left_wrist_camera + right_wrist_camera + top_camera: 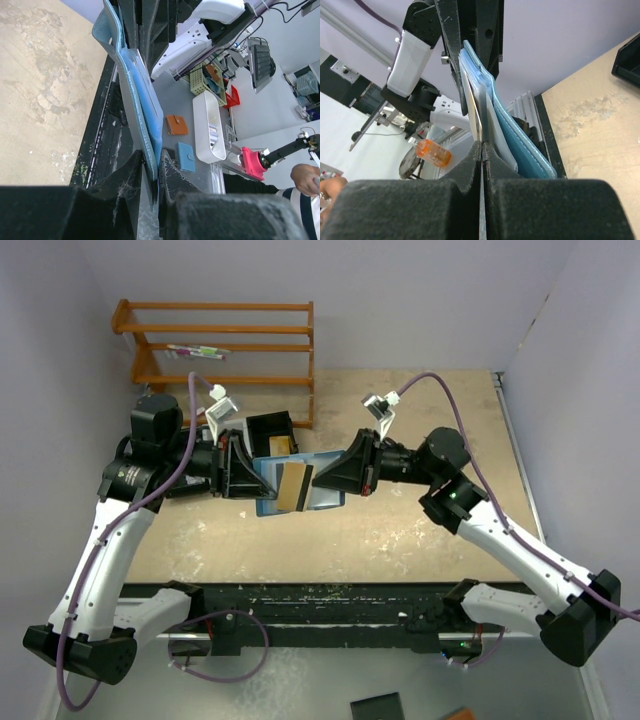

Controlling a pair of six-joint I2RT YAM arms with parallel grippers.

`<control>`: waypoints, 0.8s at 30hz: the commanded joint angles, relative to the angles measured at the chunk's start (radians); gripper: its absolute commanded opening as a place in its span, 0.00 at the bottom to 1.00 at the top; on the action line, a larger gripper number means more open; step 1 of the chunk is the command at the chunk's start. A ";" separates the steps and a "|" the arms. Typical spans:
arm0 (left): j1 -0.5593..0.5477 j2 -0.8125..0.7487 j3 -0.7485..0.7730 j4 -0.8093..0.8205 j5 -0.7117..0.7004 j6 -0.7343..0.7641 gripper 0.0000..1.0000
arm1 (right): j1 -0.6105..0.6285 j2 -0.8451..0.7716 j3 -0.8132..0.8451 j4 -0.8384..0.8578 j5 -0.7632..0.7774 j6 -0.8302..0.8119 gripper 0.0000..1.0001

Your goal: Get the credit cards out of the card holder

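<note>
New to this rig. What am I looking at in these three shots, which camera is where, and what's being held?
Two robot arms, bolted at the near edge of the table. The overhead picture looks down from behind them; the other two come from a camera on each wrist, looking along its own claw. The left claw pinches the open blue card holder over the table. The right claw is shut on a gold-tan card sticking out of it. Behind stand a black tray and a wooden rack.
</note>
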 commanded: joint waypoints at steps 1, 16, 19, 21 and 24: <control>0.000 -0.013 0.041 0.052 -0.024 0.001 0.02 | -0.010 -0.011 -0.008 0.053 0.005 0.022 0.00; 0.003 0.003 0.039 0.077 -0.058 -0.039 0.00 | 0.000 0.063 -0.086 0.374 0.023 0.200 0.26; 0.003 0.005 0.035 0.081 -0.053 -0.042 0.00 | 0.008 0.078 -0.085 0.408 0.020 0.214 0.26; 0.002 0.006 0.035 0.082 -0.048 -0.042 0.00 | 0.010 0.088 -0.086 0.422 0.019 0.222 0.24; 0.002 0.006 0.039 0.080 -0.044 -0.040 0.00 | 0.011 0.094 -0.091 0.432 0.017 0.227 0.08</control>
